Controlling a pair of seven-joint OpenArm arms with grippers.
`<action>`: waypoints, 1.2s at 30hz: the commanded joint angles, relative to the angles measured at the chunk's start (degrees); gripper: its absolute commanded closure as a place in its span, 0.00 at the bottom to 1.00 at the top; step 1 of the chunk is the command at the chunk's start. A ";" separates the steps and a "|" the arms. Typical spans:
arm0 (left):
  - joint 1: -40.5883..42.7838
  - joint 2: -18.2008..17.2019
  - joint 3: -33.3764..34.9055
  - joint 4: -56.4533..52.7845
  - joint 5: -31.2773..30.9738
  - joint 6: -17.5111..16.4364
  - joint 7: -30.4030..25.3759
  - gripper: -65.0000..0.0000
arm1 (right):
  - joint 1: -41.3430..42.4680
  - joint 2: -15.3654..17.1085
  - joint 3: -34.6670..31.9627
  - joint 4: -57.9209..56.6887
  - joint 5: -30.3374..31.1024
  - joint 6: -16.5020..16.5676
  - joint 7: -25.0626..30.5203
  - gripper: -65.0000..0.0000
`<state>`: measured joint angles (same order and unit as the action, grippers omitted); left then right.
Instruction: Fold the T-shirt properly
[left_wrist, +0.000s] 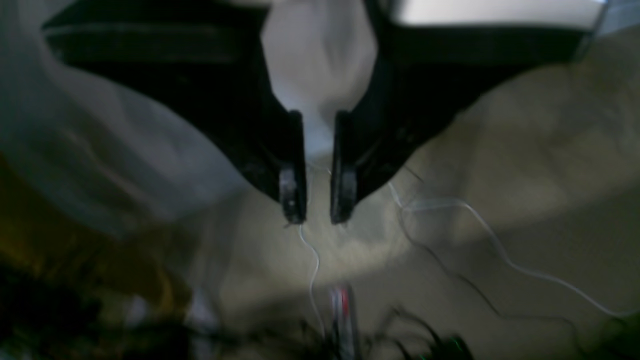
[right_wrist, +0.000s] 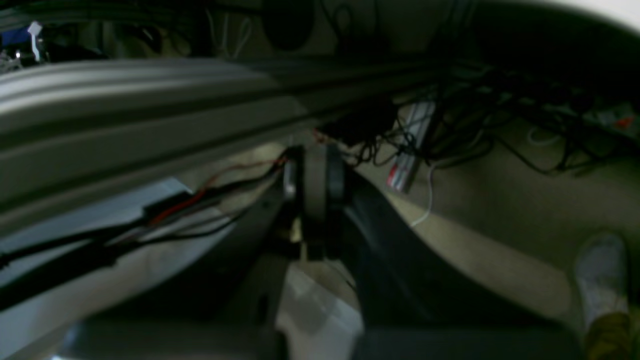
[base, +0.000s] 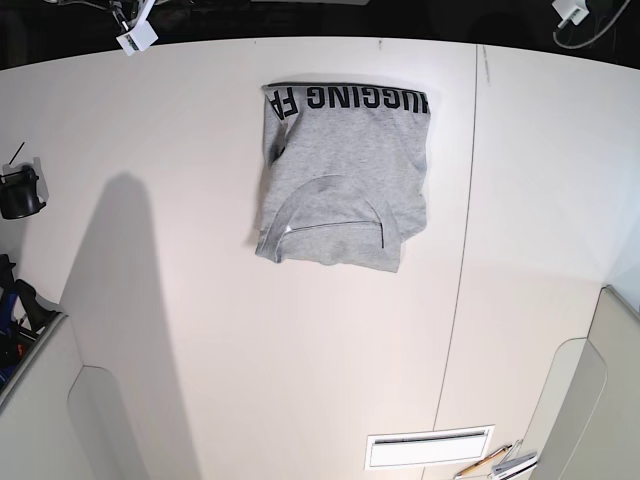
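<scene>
The heather-grey T-shirt (base: 345, 175) lies folded into a compact rectangle at the back middle of the white table (base: 200, 300). Its ribbed collar (base: 330, 205) faces up near the front edge, and a band of black lettering (base: 350, 98) runs along the far edge. Only small parts of both arms appear in the base view. In the left wrist view my left gripper (left_wrist: 317, 220) hangs over the floor, its black fingers a narrow gap apart with nothing between them. In the right wrist view my right gripper (right_wrist: 314, 165) has its fingers pressed together, empty, beside the table's edge.
A white vent plate (base: 428, 447) sits at the table's front. A black object (base: 20, 190) stands at the left edge and a white part of my arm at the back left. Cables (left_wrist: 450, 240) trail over the floor, and a person's white shoe (right_wrist: 602, 280) shows below.
</scene>
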<state>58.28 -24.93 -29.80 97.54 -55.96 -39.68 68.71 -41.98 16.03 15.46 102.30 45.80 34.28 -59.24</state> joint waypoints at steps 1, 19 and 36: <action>0.94 -0.50 1.46 -0.98 1.18 -0.32 -1.11 0.86 | -0.81 0.48 0.26 0.39 0.46 0.20 0.33 1.00; -13.75 -0.79 40.11 -36.06 34.38 -0.32 -23.96 0.86 | -0.74 1.33 -12.24 -18.10 -17.27 -3.06 7.13 1.00; -42.58 6.08 64.11 -60.85 33.07 6.16 -27.52 0.86 | 20.52 -0.39 -24.35 -49.79 -25.03 -11.56 6.56 1.00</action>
<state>15.31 -18.31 34.41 36.51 -22.98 -33.15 40.58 -21.06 15.33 -8.91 52.12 20.69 22.65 -52.10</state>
